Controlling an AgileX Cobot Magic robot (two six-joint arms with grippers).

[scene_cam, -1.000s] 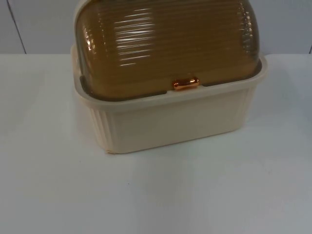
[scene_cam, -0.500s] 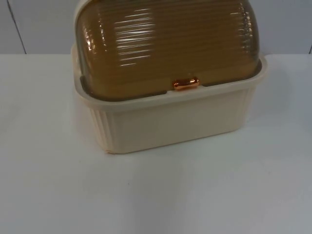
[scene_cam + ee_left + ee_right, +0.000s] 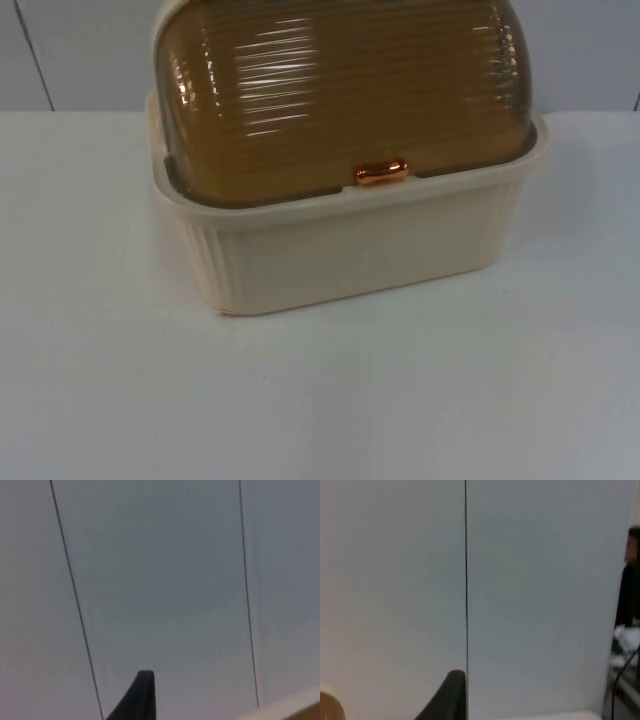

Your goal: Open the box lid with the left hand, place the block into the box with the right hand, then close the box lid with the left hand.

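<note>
I see the box (image 3: 345, 235) at the table's (image 3: 400, 400) far middle, long axis across, its brown lid (image 3: 340, 90) down, clasp (image 3: 381, 172) facing me. Each wrist camera faces the wall (image 3: 160, 580); I cannot tell either gripper's state from one fingertip.

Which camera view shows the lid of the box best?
The top view: the ribbed brown lid sits closed on the cream box, handle facing front. Both wrist views catch just a brown sliver of it.
</note>
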